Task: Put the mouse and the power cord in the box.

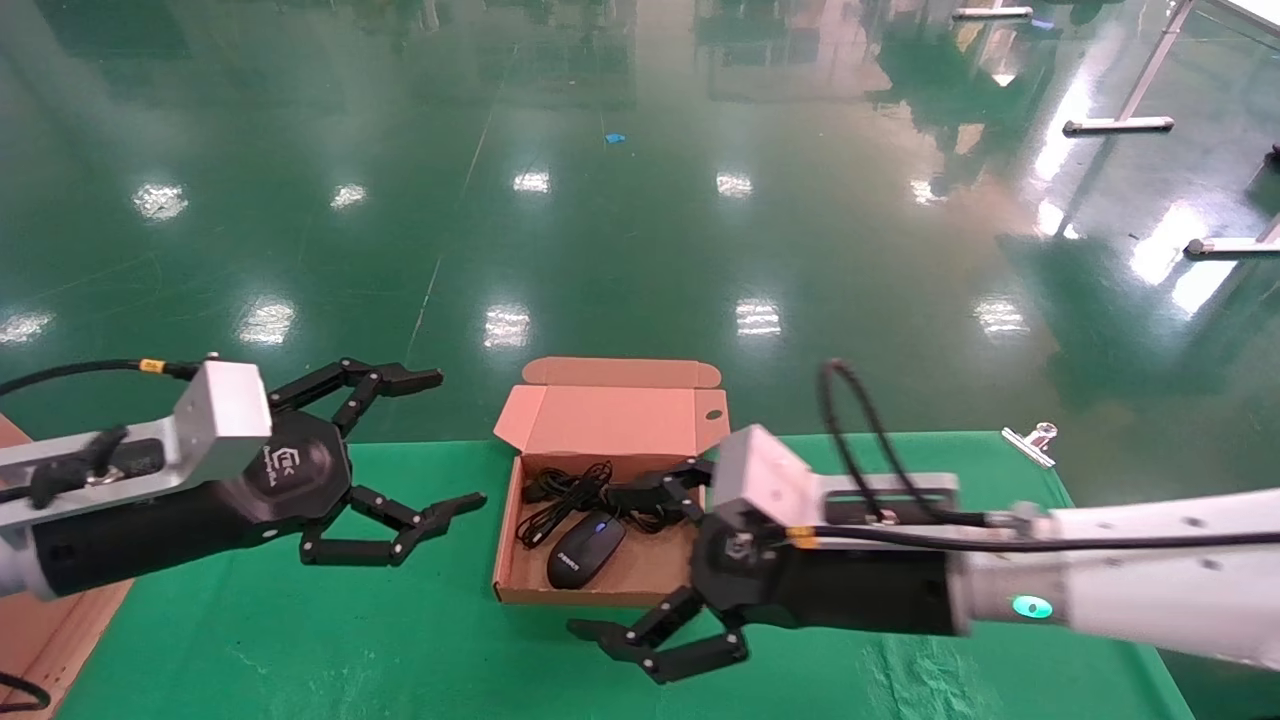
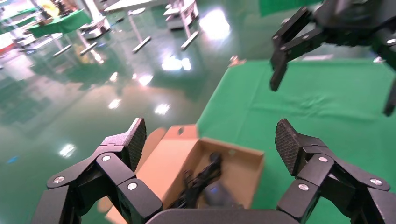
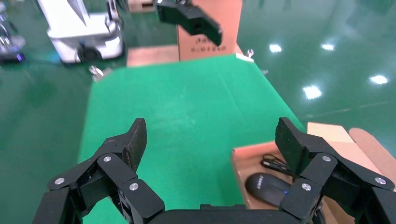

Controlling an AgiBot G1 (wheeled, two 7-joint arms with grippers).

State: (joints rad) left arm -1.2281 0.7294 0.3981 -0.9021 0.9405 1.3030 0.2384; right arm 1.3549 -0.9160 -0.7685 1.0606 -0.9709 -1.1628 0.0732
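The box lies open on the green table, lid standing up at the back. Inside it lie the black mouse, its wheel lit blue, and behind that the bundled power cord. My right gripper is open and empty, raised at the box's front right, one finger over the box and the other in front of it; its wrist view shows the mouse and cord beside one finger. My left gripper hovers open and empty left of the box, looking down into the box.
A metal clip lies at the table's far right edge. Cardboard juts out at the left edge of the green cloth. A brown carton and a white machine stand on the floor past the table.
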